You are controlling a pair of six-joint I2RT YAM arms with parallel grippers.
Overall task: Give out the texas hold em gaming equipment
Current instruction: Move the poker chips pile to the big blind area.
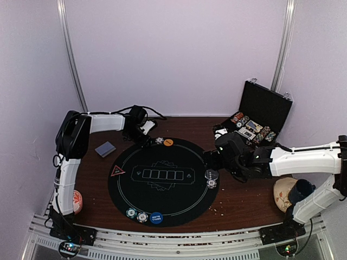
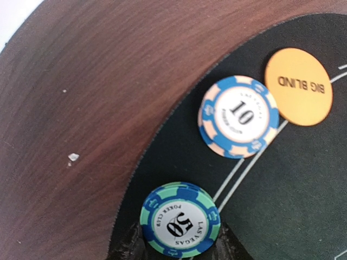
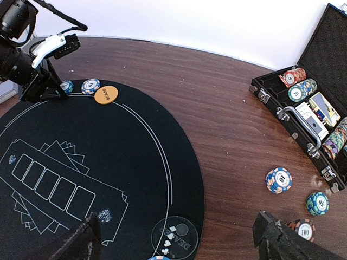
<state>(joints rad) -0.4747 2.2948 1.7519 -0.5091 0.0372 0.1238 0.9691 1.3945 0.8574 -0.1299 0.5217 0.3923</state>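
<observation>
My left gripper [image 2: 179, 245] is shut on a green-and-blue 50 poker chip [image 2: 180, 221] at the far rim of the black round mat [image 1: 162, 200]. Just beyond the chip lie a blue-and-white 10 chip [image 2: 238, 116] and the orange Big Blind button [image 2: 298, 86]. My right gripper [image 3: 179, 244] hangs open over the mat's right edge, above the clear dealer button [image 3: 174, 241], with nothing between its fingers. Three loose chips [image 3: 278, 180] lie on the wood to its right.
An open black case [image 1: 265, 111] holding chips and cards stands at the back right. A grey-blue card deck [image 1: 105, 149] and red triangle marker [image 1: 117, 171] sit at left. Chips and a blue button [image 1: 156, 218] line the mat's near edge. A dark blue cup [image 1: 301, 189] stands at right.
</observation>
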